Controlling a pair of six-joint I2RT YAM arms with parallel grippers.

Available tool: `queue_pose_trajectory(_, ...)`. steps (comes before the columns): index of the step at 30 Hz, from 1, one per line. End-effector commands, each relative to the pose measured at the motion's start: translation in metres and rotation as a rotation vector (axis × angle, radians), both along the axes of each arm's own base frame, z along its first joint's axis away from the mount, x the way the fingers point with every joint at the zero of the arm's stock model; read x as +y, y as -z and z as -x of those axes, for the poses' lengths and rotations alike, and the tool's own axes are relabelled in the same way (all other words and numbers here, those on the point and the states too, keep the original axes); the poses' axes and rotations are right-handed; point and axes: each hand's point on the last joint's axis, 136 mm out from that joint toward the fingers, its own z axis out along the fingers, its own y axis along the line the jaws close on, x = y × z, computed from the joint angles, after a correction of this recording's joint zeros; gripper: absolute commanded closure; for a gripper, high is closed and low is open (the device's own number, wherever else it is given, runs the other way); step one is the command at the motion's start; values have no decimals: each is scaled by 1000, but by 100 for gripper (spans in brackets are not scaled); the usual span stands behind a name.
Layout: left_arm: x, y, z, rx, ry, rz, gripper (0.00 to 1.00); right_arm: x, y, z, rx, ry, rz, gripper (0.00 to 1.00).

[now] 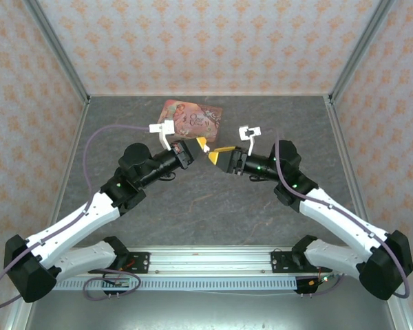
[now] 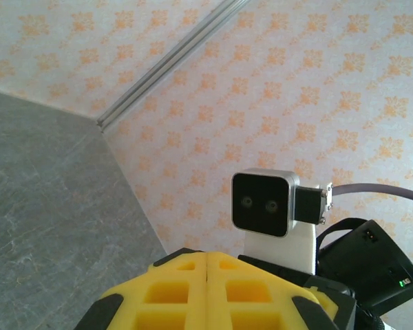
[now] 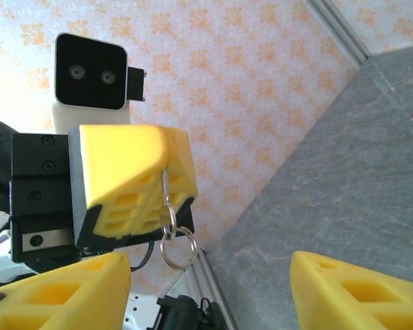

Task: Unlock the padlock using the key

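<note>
The thin silvery wire link [image 3: 166,196] is what you have to go by. It comes out of the seam between the yellow pads and carries a small silvery split ring [image 3: 177,246] that hangs free below. Whether the key or the padlock is buried between those pads I cannot tell, though a ring like this suggests the key. The left pincer [image 3: 168,172] is clenched on that link, pads pressed flat together, and holds it in the air above the grey stone-patterned desk [image 1: 213,206]. Your right pincer [image 3: 206,292] faces it nose to nose with its yellow fingers spread wide and nothing between them. The pink floral rectangular tin [image 1: 191,118] lies on the desk just beyond the two pincers. The risks from here come from that loose ring and the thin hold. If you close the right pincer on the ring rather than on the solid piece, you are likely to drag the link out of the left pads and drop it. A quick approach could set the ring swinging out of reach. The two pincers are already near enough that a small overshoot would knock pad against pad and loosen the pinch.
</note>
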Motion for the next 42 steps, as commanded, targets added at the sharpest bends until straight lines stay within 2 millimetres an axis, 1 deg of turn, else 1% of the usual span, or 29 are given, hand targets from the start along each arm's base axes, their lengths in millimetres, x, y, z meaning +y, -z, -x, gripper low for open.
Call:
queue_pose_trajectory(1,4,-31,4,-83,-14,40,100,4,-38,8,-74,-50,-83,42)
queue_pose_trajectory(6,4,-29,3,-74,-21,37,100,6,-42,8,-82,-56,-85,50)
queue_pose_trajectory(12,4,-26,0,-61,-29,33,100,10,-37,6,-61,-75,-79,59)
queue_pose_trajectory(20,2,-24,-1,-54,-26,31,100,12,-39,3,-57,-77,-82,68)
queue_pose_trajectory(22,1,-24,-2,-52,-26,31,100,12,-39,3,-57,-75,-84,69)
queue_pose_trajectory(32,0,-22,-3,-46,-25,32,100,13,-38,2,-49,-79,-84,78)
queue_pose_trajectory(42,-1,-19,-4,-39,-26,26,100,13,-37,2,-46,-78,-76,96)
